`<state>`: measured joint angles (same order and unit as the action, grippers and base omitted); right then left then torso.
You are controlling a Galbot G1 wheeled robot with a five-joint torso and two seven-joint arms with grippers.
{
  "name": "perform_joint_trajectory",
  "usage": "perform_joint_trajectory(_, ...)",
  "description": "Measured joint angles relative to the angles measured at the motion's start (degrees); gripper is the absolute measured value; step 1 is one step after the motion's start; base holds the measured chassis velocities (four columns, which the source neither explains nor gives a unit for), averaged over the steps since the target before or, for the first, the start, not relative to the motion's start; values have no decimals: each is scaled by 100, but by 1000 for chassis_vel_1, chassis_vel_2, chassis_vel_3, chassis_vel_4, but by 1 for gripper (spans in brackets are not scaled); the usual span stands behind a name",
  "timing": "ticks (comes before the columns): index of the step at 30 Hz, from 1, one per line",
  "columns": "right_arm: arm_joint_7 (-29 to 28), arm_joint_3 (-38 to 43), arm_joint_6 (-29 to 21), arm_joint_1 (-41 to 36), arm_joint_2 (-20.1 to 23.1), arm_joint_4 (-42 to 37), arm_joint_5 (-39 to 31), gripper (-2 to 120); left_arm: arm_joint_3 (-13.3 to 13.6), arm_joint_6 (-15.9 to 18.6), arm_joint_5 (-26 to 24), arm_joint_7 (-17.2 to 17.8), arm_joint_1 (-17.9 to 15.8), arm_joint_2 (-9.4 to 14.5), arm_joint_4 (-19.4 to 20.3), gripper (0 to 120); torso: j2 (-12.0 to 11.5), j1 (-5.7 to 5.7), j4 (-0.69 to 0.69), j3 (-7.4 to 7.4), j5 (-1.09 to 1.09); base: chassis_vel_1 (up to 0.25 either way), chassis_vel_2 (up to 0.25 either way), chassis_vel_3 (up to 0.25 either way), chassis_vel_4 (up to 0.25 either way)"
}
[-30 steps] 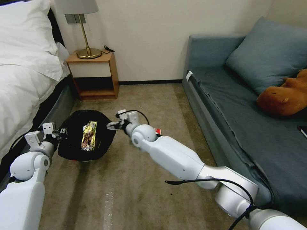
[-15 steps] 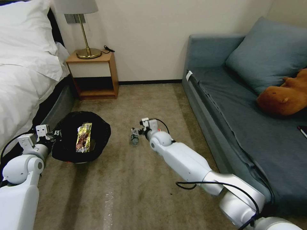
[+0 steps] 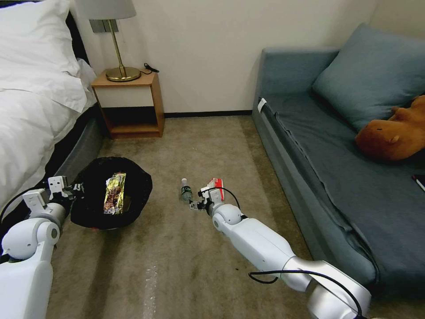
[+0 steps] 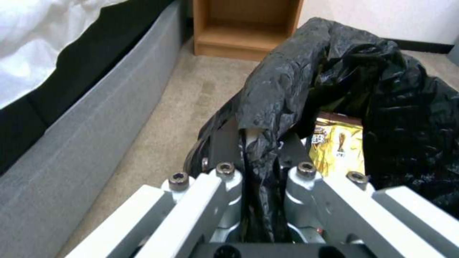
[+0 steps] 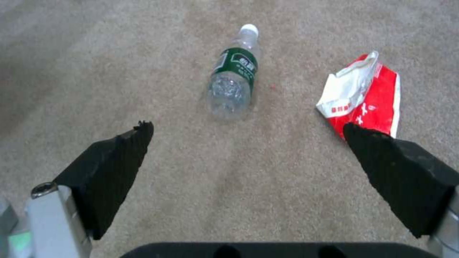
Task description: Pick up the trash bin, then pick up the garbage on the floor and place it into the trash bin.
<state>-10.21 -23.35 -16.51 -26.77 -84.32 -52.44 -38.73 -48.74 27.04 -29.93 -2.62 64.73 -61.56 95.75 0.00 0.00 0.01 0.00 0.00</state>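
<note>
My left gripper (image 3: 74, 189) is shut on the left rim of the trash bin (image 3: 135, 188) and holds it just off the carpet beside the bed. In the left wrist view the fingers (image 4: 225, 143) pinch the bin's black liner (image 4: 406, 107) and white rim. A gold-brown wrapper (image 3: 114, 193) lies inside the bin (image 4: 337, 147). A clear bottle with a green label (image 3: 186, 191) lies on the carpet, with a red-and-white packet (image 3: 215, 183) beside it. My right gripper (image 3: 198, 205) hangs open low over the floor, just short of both. The right wrist view shows the bottle (image 5: 234, 79) and packet (image 5: 365, 96) beyond the spread pads (image 5: 119, 154).
The bed (image 3: 31, 115) runs along the left, with a wooden nightstand (image 3: 130, 104) and lamp (image 3: 116, 48) at the back wall. A blue sofa (image 3: 336, 168) with a cushion and a brown plush toy (image 3: 394, 133) fills the right. A black phone (image 3: 419, 180) lies on the sofa.
My right arm has drawn back from the bin's rim and dropped low in front of the bottle and packet. The left arm has shifted the bin slightly nearer.
</note>
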Motion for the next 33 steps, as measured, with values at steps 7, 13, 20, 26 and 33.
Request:
perform_joint_trajectory(7, 24, 74, 30, 22, -6, 18, 69, 100, -2, 12, 3, 27, 37, -12, -3, 6, 0, 0, 0, 0, 0, 0, 0, 0, 0)
perform_joint_trajectory(13, 75, 180, 83, 24, -11, 77, 197, 100, 22, 38, 21, 58, 67, -41, -49, 6, 0, 0, -1, 0, 0, 0, 0, 0, 0)
perform_joint_trajectory(20, 116, 328, 138, -3, -70, 83, 357, 100, 32, 73, 107, 98, 158, -89, -131, 6, 0, 0, 0, 0, 0, 0, 0, 0, 0)
perform_joint_trajectory(26, 138, 367, 145, -13, -105, 84, 413, 100, 6, 81, 110, 113, 275, -101, -120, 6, 0, 0, -1, 0, 0, 0, 0, 0, 0)
perform_joint_trajectory(33, 146, 330, 145, -20, -170, 112, 490, 100, -34, 57, 87, 115, 378, -88, -114, 6, 1, 0, -1, 0, 0, 0, 0, 0, 0)
